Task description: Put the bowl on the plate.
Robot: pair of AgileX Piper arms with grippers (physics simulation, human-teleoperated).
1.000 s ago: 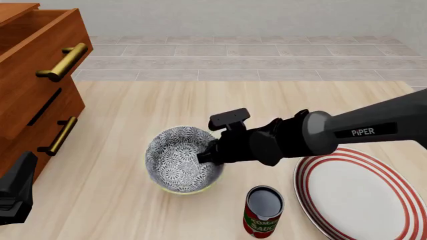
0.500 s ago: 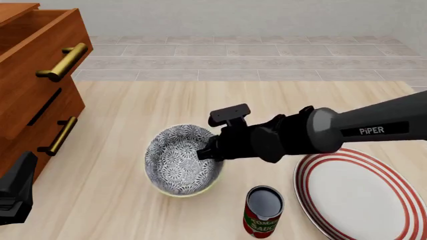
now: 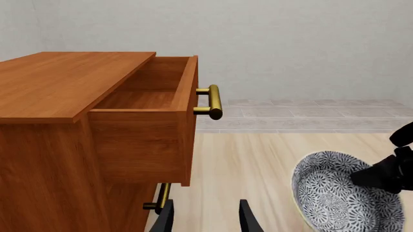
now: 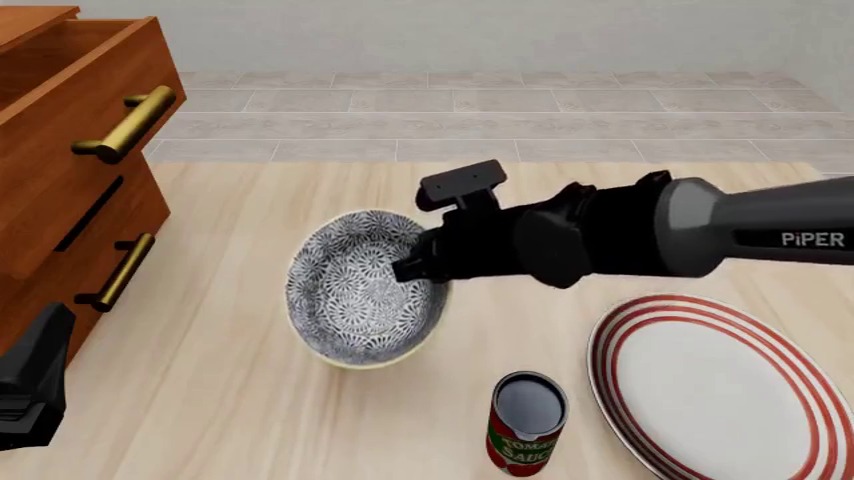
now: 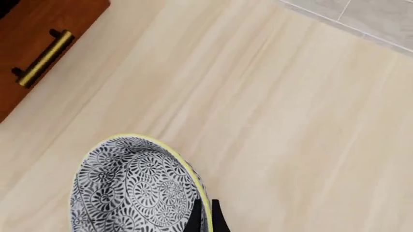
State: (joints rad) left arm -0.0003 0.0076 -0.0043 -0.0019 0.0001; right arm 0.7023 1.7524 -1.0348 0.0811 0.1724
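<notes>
The right end effector point(image 4: 416, 268) pinches the right rim of the tilted bowl point(image 4: 354, 305), clear of the bench point(image 4: 267, 220). Carry it level, high over the tomato sauce can point(image 4: 526, 422), rightward to the plate point(image 4: 727, 390).

Glossy bowl point(image 4: 363, 303) (matt wooden table point(image 4: 267, 220))

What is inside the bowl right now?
The bowl holds no food or objects; its patterned inner wall shows. One finger of the right end effector reaches inside over the rim. The arm covers part of the rim on the plate's side.
</notes>
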